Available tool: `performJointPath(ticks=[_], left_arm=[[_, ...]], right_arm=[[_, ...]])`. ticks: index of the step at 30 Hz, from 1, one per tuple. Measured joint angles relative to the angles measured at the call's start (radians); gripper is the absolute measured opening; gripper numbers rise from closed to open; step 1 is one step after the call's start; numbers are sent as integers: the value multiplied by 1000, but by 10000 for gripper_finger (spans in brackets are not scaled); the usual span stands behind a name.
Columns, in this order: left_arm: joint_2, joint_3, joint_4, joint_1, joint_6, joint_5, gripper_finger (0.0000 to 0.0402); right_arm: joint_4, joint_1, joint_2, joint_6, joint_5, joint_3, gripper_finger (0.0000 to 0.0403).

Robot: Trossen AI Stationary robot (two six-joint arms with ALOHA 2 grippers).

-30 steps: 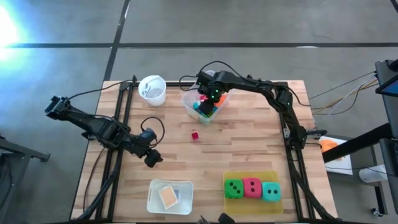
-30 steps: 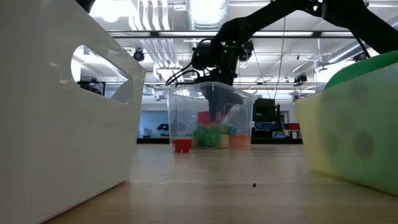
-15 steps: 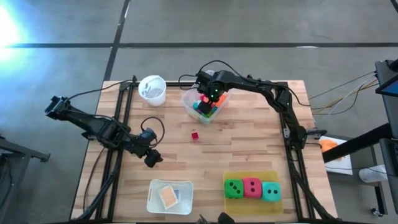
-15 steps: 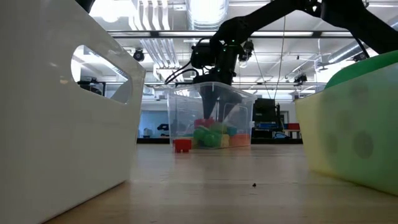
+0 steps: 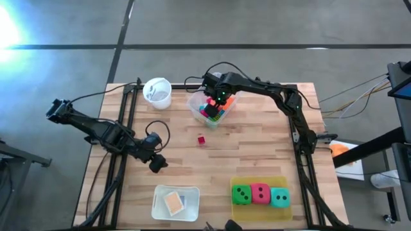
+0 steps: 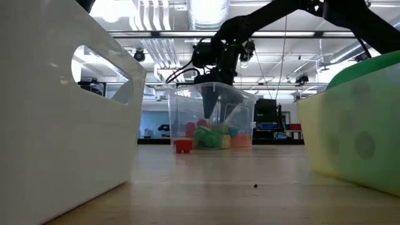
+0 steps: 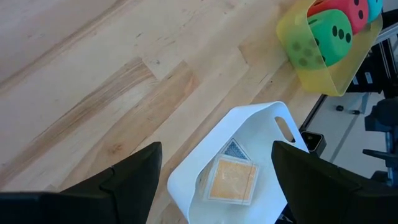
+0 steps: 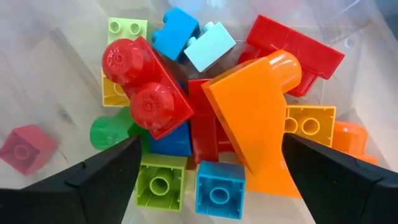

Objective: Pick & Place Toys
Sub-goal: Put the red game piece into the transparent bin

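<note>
Blocks [image 8: 186, 118] shifted under wide right hand [image 8: 208, 180] in tub [image 5: 196, 106], left hand [image 7: 214, 180] wide

The room was bright from ceiling lamps [image 6: 209, 12]. Strong glare burned one floor [image 5: 13, 25] corner, and near bins looked blurred.

The high view looked straight down on the whole table [image 5: 257, 154]. The low view sat at table height between the white bin [image 6: 62, 125] and yellow tray [image 6: 350, 131], facing the far tub [image 6: 212, 119]. The left wrist view looked down on that bin [image 7: 249, 162] and tray [image 7: 311, 62]. The right wrist view hung close over the tub's blocks [image 8: 217, 124].
</note>
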Motion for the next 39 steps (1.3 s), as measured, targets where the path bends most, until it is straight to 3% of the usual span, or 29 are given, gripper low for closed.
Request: performJointPath(ticks=[7,13,18,25,32,39], left_arm=[[9,0,56,30,-8,-48,306],[113,0,194,167,71,-84,306],[231,0,316,287,290,-102,306],[406,0,465,344,659,-158,306],[585,0,596,371,826,-166,305],[697,0,713,375,975,-166,305]], right_arm=[[0,2,-29,-5,0,0,380],[-14,3,-136,-18,-8,0,380],[-106,7,-259,-24,-40,0,380],[-231,31,-439,15,-46,-11,380],[-232,81,-620,74,-22,-52,380],[-210,113,-766,153,0,-189,380]])
